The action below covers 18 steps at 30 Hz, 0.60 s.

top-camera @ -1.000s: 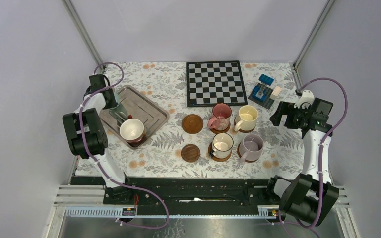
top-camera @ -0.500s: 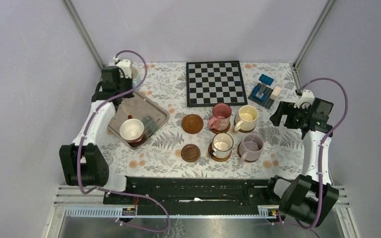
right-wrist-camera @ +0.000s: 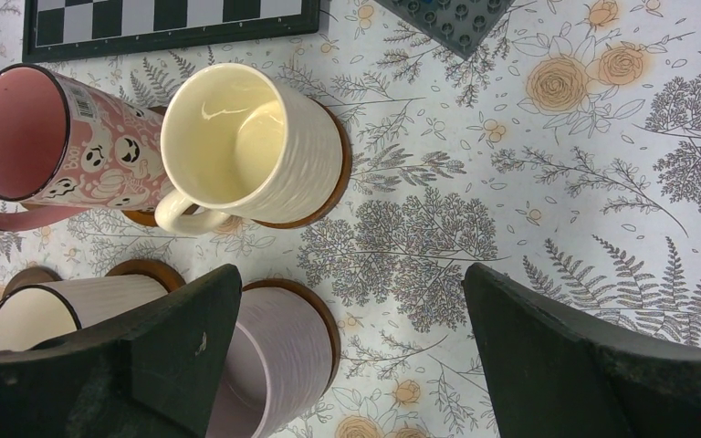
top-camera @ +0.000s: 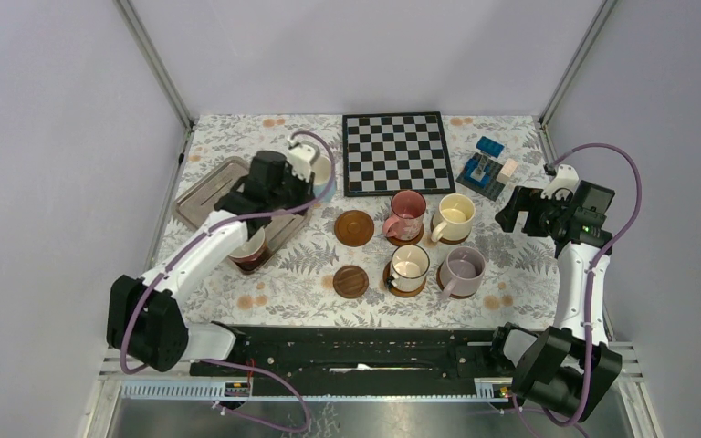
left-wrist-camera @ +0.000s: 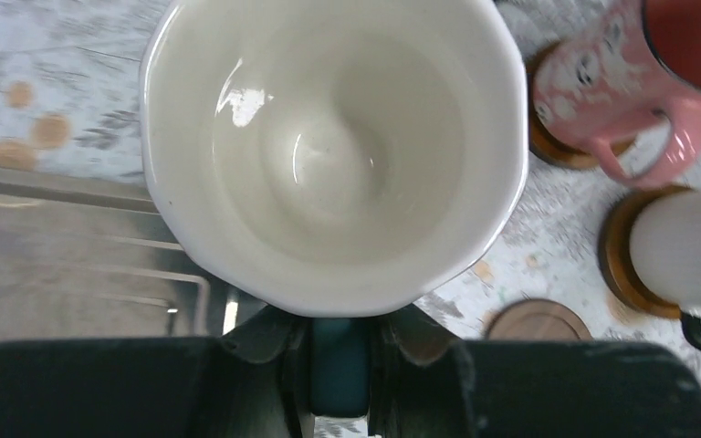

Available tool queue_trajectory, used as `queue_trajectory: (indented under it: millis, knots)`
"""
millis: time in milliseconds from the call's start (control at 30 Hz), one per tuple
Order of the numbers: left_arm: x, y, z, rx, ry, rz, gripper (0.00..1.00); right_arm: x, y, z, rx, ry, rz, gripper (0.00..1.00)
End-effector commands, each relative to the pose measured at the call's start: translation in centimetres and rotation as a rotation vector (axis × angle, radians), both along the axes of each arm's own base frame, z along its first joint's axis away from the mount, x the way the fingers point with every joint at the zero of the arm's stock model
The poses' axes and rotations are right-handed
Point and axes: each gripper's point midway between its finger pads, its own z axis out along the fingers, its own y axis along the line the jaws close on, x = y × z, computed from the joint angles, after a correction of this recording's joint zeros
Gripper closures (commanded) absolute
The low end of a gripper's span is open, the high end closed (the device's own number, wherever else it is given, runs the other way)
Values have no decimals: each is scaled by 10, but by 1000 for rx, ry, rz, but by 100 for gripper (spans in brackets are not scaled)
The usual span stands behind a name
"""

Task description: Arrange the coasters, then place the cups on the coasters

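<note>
Right now my left hand (left-wrist-camera: pixel 340 339) is clenched on the teal handle (left-wrist-camera: pixel 339 370) of the white-lined cup (left-wrist-camera: pixel 333 146), which I hold, apparently lifted, over the right end of the tray (top-camera: pixel 203 187) in the far-left part of the desk (top-camera: pixel 292 274). Pinched by the handle alone, the cup could swing or slip when it is lowered, I judge, and land crooked or half off its disc. Two bare coasters (top-camera: pixel 354 227) lie near the desk's middle, just left of the four cups already seated. The pink cup (top-camera: pixel 406 213) turns its handle toward the farther of the two, so coming in too far right I could clip that handle and shove the pink cup off its coaster. A brown-sided cup (top-camera: pixel 254 248) sits in the tray under my forearm, and a low sweep of the arm might knock it. My right hand (right-wrist-camera: pixel 349 274) hangs released by the right edge, to the right of the lilac cup (right-wrist-camera: pixel 274 356) and near the cream-yellow cup (right-wrist-camera: pixel 246 146); it is a risk only if it drops. As for writing, the pink cup carries ghost faces and a barcode sticker (right-wrist-camera: pixel 80 96) near its rim, with print too small to read. A dark mark on the white cup (left-wrist-camera: pixel 685 246) is likewise illegible, and no brand shows.
</note>
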Motion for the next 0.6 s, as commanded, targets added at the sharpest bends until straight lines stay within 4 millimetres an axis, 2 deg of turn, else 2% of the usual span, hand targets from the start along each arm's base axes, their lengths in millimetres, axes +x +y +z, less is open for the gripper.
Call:
queue_trajectory:
  millis: [0,133,267,433,567]
  knots:
    - [3,-42,17,-82,-114,-82,100,2,6,8,21,-28,15,2]
    - [-10,-68,-9,-47,-96,-152,100,4,2,4,15,-24,-5,2]
    - [-17,-88,-25,-26,-103,-210,100,4,1,2,18,-18,-14,2]
    - [-19,-104,-37,-20,-108,-236,100,4,1,2,21,-14,-21,2]
    - [-21,-106,-49,-5,-91,-232,100,4,-1,-1,12,-13,-29,2]
